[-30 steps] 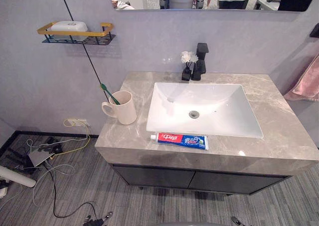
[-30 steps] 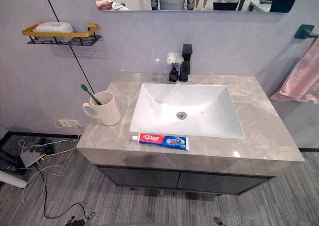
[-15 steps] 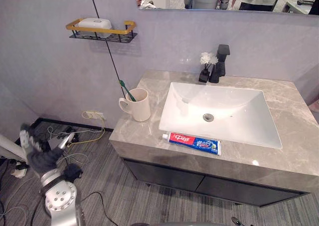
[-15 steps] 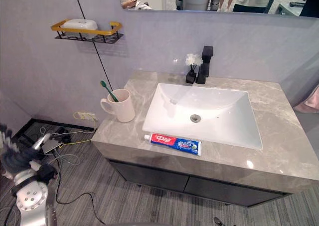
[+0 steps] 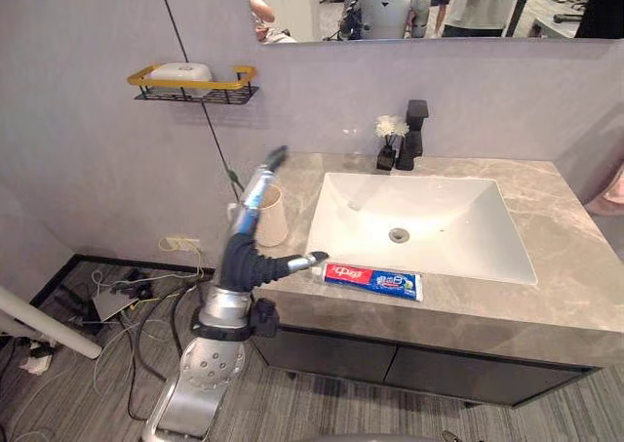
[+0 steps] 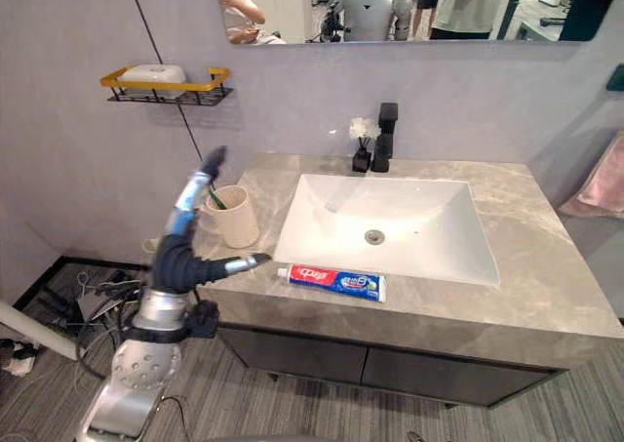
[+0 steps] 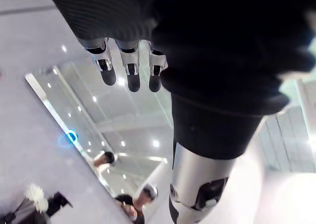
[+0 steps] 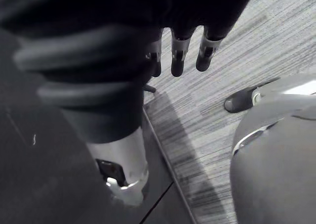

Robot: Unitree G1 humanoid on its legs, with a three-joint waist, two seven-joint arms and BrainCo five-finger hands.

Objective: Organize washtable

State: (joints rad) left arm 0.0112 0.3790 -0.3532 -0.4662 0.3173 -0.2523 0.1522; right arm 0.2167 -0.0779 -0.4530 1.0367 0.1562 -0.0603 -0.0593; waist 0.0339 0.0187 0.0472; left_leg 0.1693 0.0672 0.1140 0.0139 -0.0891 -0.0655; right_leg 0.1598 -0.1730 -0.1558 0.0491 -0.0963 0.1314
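A blue and red toothpaste tube (image 5: 372, 279) lies on the grey marble counter (image 5: 546, 296), along the front rim of the white sink (image 5: 458, 227). At the counter's left end stands a cream mug (image 6: 237, 218) holding a green toothbrush (image 6: 216, 200). My left hand (image 5: 244, 257) is raised before the counter's left front corner, open, fingers pointing up across the mug and thumb reaching toward the tube's cap end, touching neither. In the left wrist view its fingers (image 7: 129, 66) are straight and empty. My right hand (image 8: 178, 53) hangs open over the floor.
A black faucet (image 5: 414, 130) and a small dark vase with white flowers (image 5: 390, 138) stand behind the sink. A yellow-railed wall shelf (image 5: 190, 76) with a white soap box hangs at upper left. A pink towel (image 6: 600, 188) hangs at the right. A mirror is above, with people reflected.
My left arm has risen from low beside the floor cables up to the counter's left front corner, fingers spread upward. The camera has shifted; the tube and mug have stayed put.
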